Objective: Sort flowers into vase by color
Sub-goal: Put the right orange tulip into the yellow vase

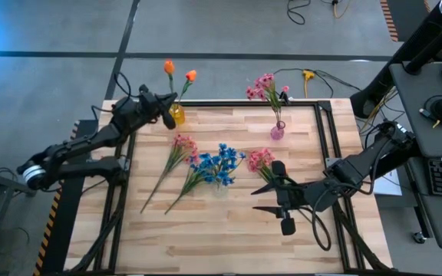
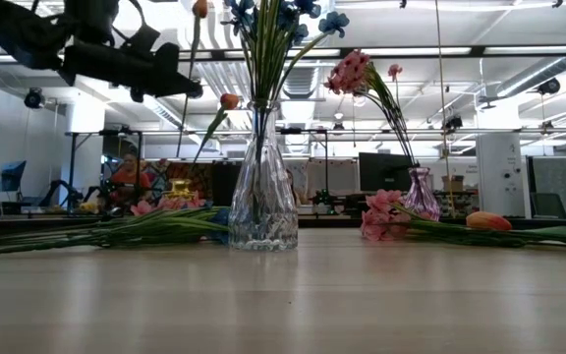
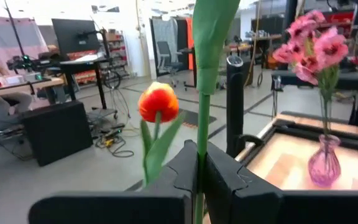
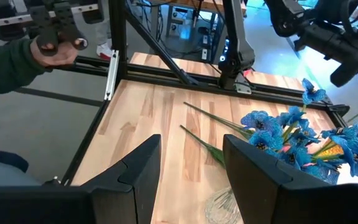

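Two orange tulips (image 1: 190, 75) rise above a yellow vase (image 1: 177, 115) at the table's far left. My left gripper (image 1: 167, 110) stands beside that vase, shut on one tulip's stalk. Blue blossoms (image 1: 219, 165) stand in a clear vase (image 2: 261, 202) at mid-table. Pink sprays (image 1: 263, 88) stand in a pink vase (image 1: 278, 132). One pink stem (image 1: 176, 146) and one blue stem (image 1: 198, 167) lie flat to the left of the clear vase, and another pink spray (image 1: 261, 159) lies to its right. My right gripper (image 1: 257, 201) is open, high over the table to the near right of the clear vase. My left gripper pinches a tulip's green stalk (image 3: 199, 163) between its two fingers. The fingers lie across the stalk, which stands upright between them, with a broad leaf (image 3: 211, 31) above the hold. The gripper hides the stalk's lower end.
An orange bud (image 2: 487, 221) with a green stalk lies on the table near the pink vase in the low view. A black rail frame (image 1: 324, 130) runs along the table's edges. A person's hand (image 4: 55, 37) holds a controller beyond the table. Bare wood (image 1: 221, 238) spans the near half.
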